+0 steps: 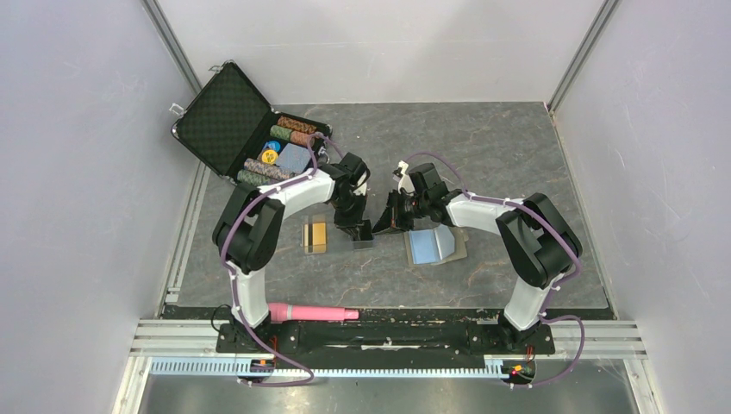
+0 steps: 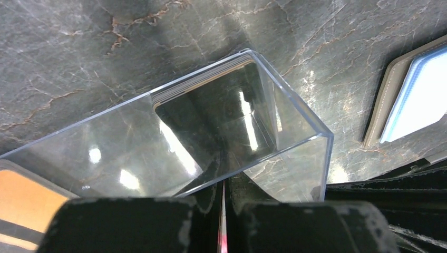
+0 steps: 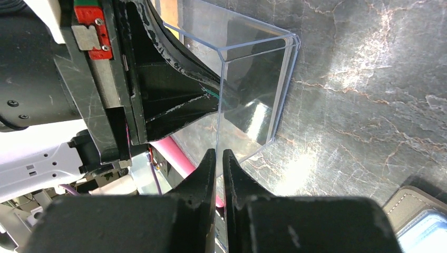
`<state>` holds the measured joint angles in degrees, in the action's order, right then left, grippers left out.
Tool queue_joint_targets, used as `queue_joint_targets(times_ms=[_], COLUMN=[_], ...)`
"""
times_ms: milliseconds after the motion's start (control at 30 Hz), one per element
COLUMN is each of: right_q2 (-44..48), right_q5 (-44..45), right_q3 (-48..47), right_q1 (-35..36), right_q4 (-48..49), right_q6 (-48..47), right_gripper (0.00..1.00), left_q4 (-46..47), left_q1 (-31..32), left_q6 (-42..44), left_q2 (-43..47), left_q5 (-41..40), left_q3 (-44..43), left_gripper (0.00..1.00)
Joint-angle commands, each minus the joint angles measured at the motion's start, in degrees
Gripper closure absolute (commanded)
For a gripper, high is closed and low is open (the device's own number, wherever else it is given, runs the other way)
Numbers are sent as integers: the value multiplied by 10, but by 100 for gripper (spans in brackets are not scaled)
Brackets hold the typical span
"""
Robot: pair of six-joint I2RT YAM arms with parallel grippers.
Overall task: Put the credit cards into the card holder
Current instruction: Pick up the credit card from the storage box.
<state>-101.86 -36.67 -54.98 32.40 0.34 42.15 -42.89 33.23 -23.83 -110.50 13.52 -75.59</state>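
Surface (image 1: pixel 517 172) is dark, marble-look. I've got the left gripper (image 2: pixel 221 208) w/ jaws together, clamped on one thin wall of the clear box (image 2: pixel 132 153), approx mid-scene. The right gripper (image 3: pixel 219 163) reaches in from the right, jaws also pinched together on another wall of the same box, at its edge. In the left wrist view the box shows a dark glossy face at its far end; I can't tell if that's the black card. An orange credit card lies flat inside the left end of the box. The card holder (image 1: pixel 435 246) lies open, blue inside up, just right of the box. The poker chip case (image 1: pixel 226 121) sits open at far left, and a pink stick (image 1: pixel 312 312) lies by the left arm's base.
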Motion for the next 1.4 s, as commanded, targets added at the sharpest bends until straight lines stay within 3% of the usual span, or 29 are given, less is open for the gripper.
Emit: queue_joint_targets(times_ms=[0, 133, 333, 433, 567, 833, 933, 1067, 1233, 1367], right_q2=[9, 9, 26, 35, 44, 46, 39, 19, -6, -29], right_q5=[-26, -24, -6, -1, 2, -9, -7, 2, 42, 47], right_q3=[-1, -1, 9, 28, 52, 73, 65, 36, -30, -49], right_q1=[3, 3, 4, 4, 4, 3, 3, 2, 0, 1], right_q4=[20, 21, 35, 57, 83, 137, 137, 112, 14, -2], right_q6=[1, 1, 14, 34, 48, 65, 57, 31, -44, -64], right_gripper=[100, 100, 100, 99, 80, 38, 32, 31, 32, 46], left_q4=[21, 18, 17, 23, 37, 16, -4, -8, 25, 56], left_q1=[5, 6, 2, -15, -33, -34, -34, -34, -35, -36], left_q6=[-4, -6, -21, -30, -29, 7, 19, 16, -15, -35], left_q2=[-4, 13, 65, 74, 58, -15, -16, 8, 17, 10], left_q5=[10, -7, -68, -80, -74, -51, -65, -68, -43, -19], left_q3=[-18, -23, 13, 35, 34, -67, -77, -53, -7, 8], left_gripper=[98, 97, 62, 57, 57, 57, 56, 55, 57, 61])
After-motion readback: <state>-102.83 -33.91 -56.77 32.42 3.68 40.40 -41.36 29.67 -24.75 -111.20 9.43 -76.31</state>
